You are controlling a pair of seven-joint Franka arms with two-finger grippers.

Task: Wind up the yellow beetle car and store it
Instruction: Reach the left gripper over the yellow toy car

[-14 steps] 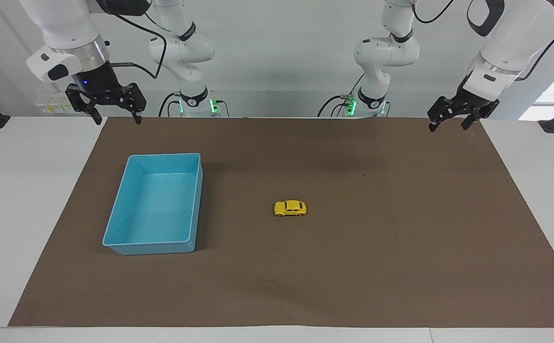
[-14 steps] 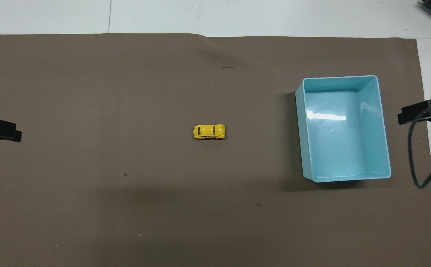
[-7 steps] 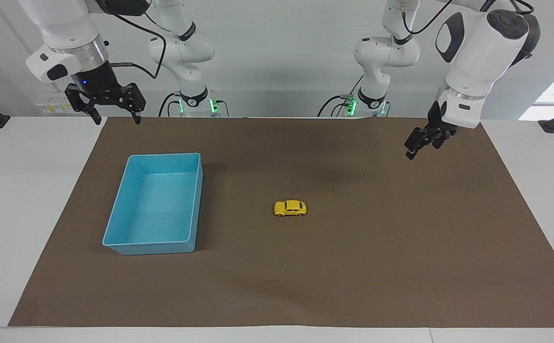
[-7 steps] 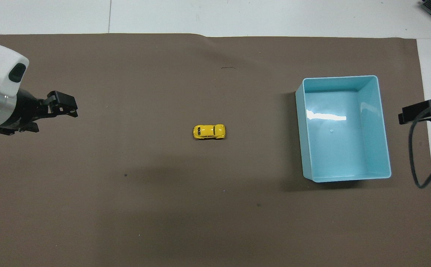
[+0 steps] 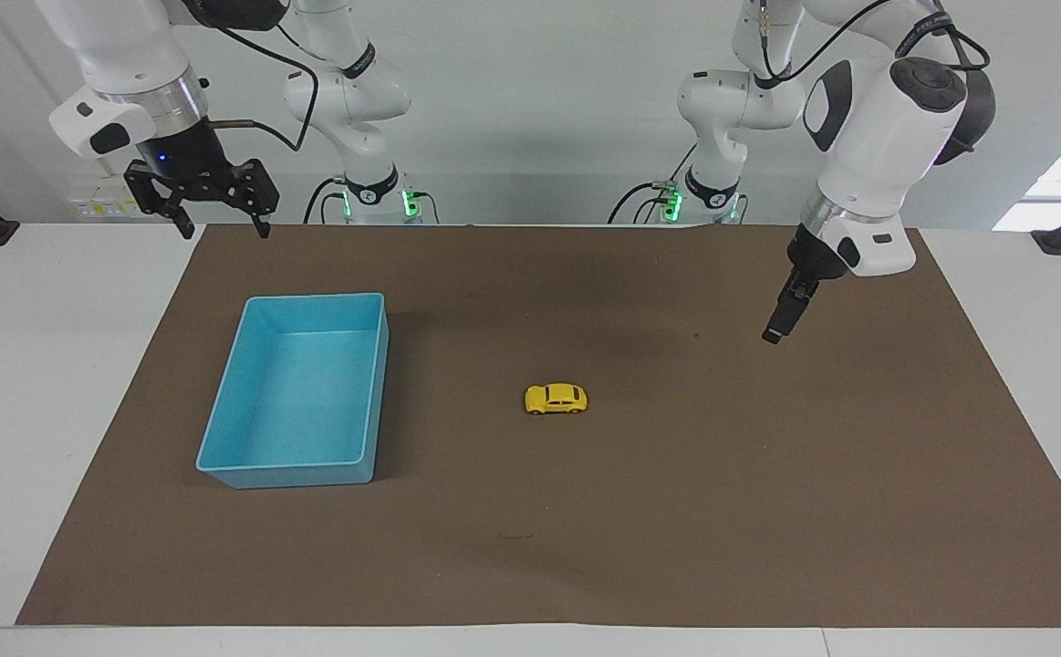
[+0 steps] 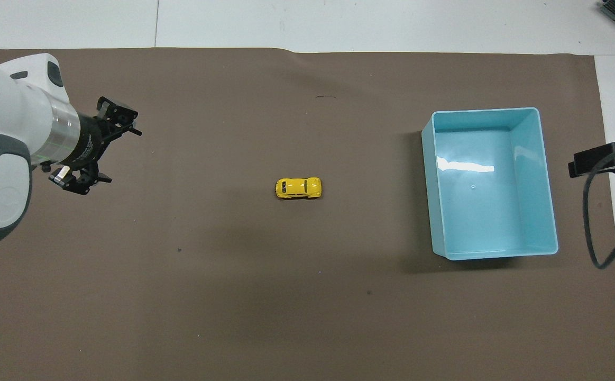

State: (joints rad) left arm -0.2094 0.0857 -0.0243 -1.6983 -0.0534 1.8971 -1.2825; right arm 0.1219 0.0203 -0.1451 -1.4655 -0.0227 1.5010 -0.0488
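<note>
The yellow beetle car (image 5: pixel 556 399) stands alone on its wheels in the middle of the brown mat; it also shows in the overhead view (image 6: pixel 298 188). My left gripper (image 5: pixel 772 333) hangs in the air over the mat between the car and the left arm's end of the table, well apart from the car. In the overhead view the left gripper (image 6: pixel 117 153) is open and empty. My right gripper (image 5: pixel 224 230) is open and empty, and it waits over the mat's edge at the right arm's end, near the blue tray (image 5: pixel 311 298).
The blue tray (image 6: pixel 484 111) is empty and sits on the brown mat (image 5: pixel 676 511) toward the right arm's end. Bare mat lies all around the car. A black cable (image 6: pixel 595 222) hangs by the right gripper's tip (image 6: pixel 598 161).
My left arm has swung in from the table's end toward the car, lowered, and turned its wrist. The car, tray and right arm have not moved.
</note>
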